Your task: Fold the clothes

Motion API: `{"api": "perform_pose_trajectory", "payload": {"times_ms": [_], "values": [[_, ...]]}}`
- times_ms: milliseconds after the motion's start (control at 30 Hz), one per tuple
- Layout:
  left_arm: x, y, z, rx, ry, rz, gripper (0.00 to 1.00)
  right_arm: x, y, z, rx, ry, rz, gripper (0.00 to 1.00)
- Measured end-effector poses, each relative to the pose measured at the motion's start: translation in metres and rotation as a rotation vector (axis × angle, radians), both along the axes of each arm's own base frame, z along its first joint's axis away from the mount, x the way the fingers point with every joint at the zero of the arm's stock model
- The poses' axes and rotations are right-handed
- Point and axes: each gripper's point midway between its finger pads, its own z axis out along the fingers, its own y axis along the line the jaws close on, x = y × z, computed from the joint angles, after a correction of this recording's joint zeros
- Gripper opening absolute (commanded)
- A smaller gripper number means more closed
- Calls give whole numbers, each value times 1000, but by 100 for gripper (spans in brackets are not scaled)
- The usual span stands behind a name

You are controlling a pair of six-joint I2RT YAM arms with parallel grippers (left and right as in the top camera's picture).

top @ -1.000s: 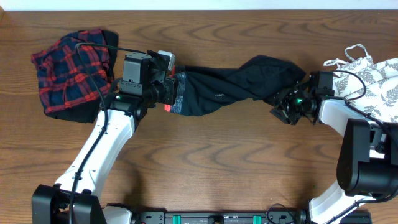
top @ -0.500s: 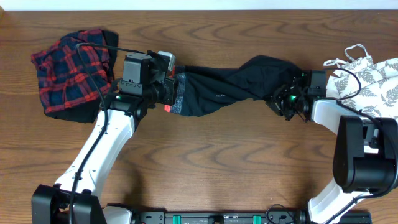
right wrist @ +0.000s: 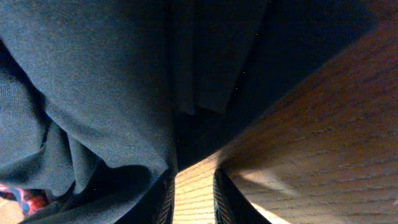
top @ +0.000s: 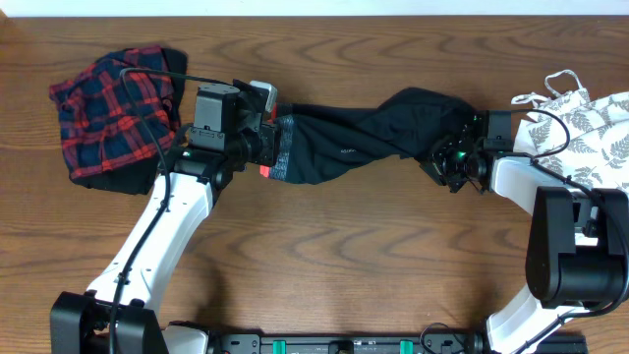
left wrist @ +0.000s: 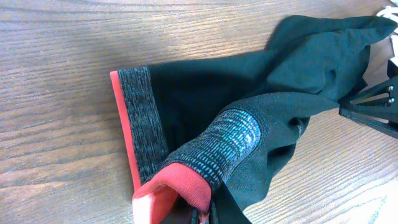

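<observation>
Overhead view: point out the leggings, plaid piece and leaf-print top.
leggings (top: 339, 138), overhead, on the black fabric midway between the arms.
plaid piece (top: 103, 113), overhead, on the centre of the red-navy check.
leaf-print top (top: 604, 133), overhead, on the white printed cloth at the right edge.

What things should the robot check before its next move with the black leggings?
1. Left gripper pinches the waistband: ok.
2. Right gripper has hold of the other end: cannot tell; wood shows between its fingers, with cloth just above.
3. Leggings lie flat: not ok, they are twisted and bunched.
4. Plaid piece and leaf-print top lie apart from the leggings: ok.
5. Bare table in front for folding: ok.
</observation>
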Motion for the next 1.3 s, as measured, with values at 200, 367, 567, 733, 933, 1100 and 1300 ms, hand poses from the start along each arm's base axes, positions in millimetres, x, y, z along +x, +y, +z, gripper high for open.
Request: {"api": "perform_pose_trajectory", "payload": {"times_ms": [200,367,567,733,933,1100,1300], "values": [[0,0,0,0,0,0,6,1,0,0,10,-3,-21,23],[0,0,0,0,0,0,6,6,0,2,19,-36,-33,25],[0,0,0,0,0,0,6,12,-1,2,21,-59,-59,25],[0,0,0,0,0,0,6,14,-4,1,7,-66,-71,23],[0,0,0,0,0,0,7,16,-7,1,-9,-68,-81,25],[0,0,0,0,0,1,6,15,-8,1,-17,-51,-85,26],[0,0,0,0,0,1,6,15,-15,1,-16,-43,-100,28]]}}
